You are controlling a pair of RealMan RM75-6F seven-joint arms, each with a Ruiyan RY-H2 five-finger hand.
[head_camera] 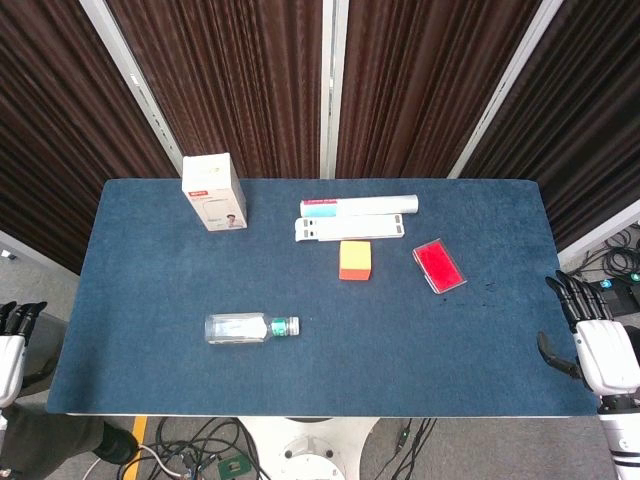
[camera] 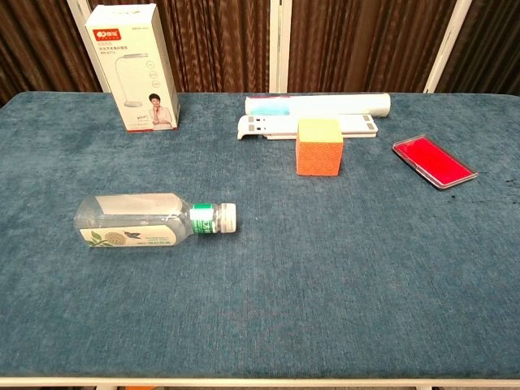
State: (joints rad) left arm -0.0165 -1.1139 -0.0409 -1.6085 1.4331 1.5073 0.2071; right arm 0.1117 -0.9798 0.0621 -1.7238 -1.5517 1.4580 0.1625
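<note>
Both hands are hanging off the table edges holding nothing: the left hand (head_camera: pixel 12 345) is only partly showing, fingers straight, and the right hand (head_camera: pixel 597 340) is resting with fingers loosely apart, nearest the flat red case (head_camera: pixel 439 265). No grasp appears to be starting yet; any reach would call for moving well inward. The clear plastic bottle (camera: pixel 154 221) is lying on its side, capped, apparently empty.

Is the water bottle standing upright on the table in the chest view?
No, the water bottle lies on its side on the blue table, cap pointing right.
</note>
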